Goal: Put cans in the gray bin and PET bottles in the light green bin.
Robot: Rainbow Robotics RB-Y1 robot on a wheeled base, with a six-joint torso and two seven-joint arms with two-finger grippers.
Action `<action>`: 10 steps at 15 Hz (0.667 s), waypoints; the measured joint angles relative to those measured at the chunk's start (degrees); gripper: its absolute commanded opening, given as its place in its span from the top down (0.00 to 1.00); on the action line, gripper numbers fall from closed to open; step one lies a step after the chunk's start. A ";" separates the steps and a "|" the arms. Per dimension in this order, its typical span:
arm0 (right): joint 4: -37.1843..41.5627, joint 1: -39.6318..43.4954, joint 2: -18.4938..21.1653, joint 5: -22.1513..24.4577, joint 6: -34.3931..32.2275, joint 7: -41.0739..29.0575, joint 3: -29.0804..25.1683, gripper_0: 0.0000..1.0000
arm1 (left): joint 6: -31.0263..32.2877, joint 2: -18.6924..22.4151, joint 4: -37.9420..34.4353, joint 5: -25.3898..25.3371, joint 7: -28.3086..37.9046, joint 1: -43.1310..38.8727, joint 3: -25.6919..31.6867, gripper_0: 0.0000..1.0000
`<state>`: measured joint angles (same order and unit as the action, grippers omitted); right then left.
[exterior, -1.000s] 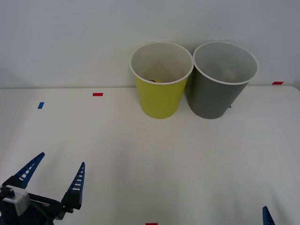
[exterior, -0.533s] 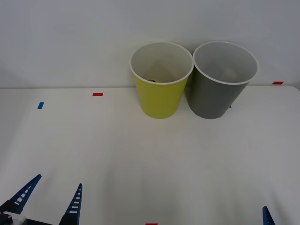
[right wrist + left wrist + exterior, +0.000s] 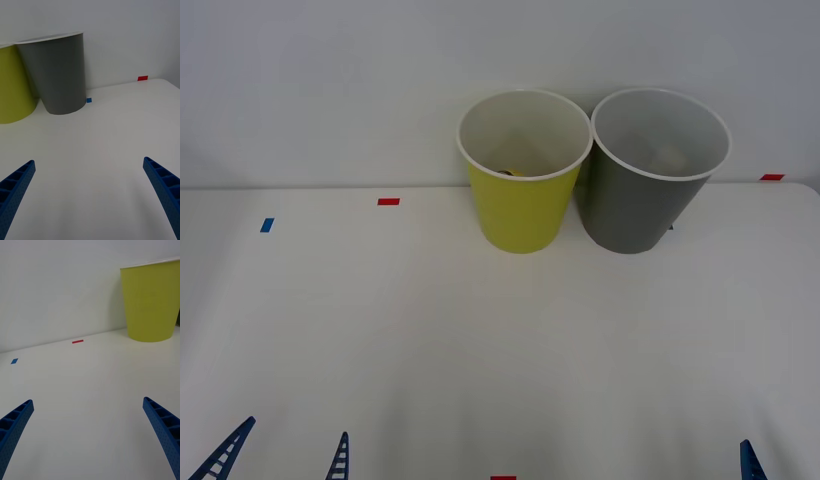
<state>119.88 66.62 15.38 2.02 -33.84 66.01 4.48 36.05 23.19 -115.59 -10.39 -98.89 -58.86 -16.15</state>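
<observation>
The light green bin (image 3: 522, 205) and the gray bin (image 3: 642, 205) stand upright side by side against the back wall, touching. Low inside the light green bin a sliver of something yellow and dark (image 3: 512, 172) shows; I cannot tell whether it is a PET bottle. A pale shape (image 3: 667, 153) lies inside the gray bin; cans are hidden. My left gripper (image 3: 285, 458) is open and empty at the table's near left edge, facing the light green bin (image 3: 152, 303). My right gripper (image 3: 89, 165) is open and empty at the near right, with the gray bin (image 3: 60, 73) ahead.
Small red tape marks (image 3: 388, 201) and a blue one (image 3: 267, 225) lie flat on the white table (image 3: 500, 340). Another blue mark (image 3: 89, 100) sits beside the gray bin's foot. A white wall rises right behind the bins.
My left gripper has drawn back toward the near edge of the table, staying open. The bins and the right arm have not moved.
</observation>
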 measured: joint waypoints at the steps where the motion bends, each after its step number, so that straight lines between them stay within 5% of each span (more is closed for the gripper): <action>1: 0.00 0.00 0.00 0.00 0.00 0.00 0.00 0.00 | 0.80 -0.05 0.01 0.07 0.06 -0.65 -0.27 0.00; 10: 0.00 0.00 0.00 0.00 0.00 0.00 0.00 0.00 | 2.11 0.01 -0.06 0.20 0.09 -2.49 -0.56 0.00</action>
<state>119.88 66.62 15.38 2.02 -33.84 66.01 4.48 38.16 23.19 -115.64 -10.19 -98.80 -61.35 -16.71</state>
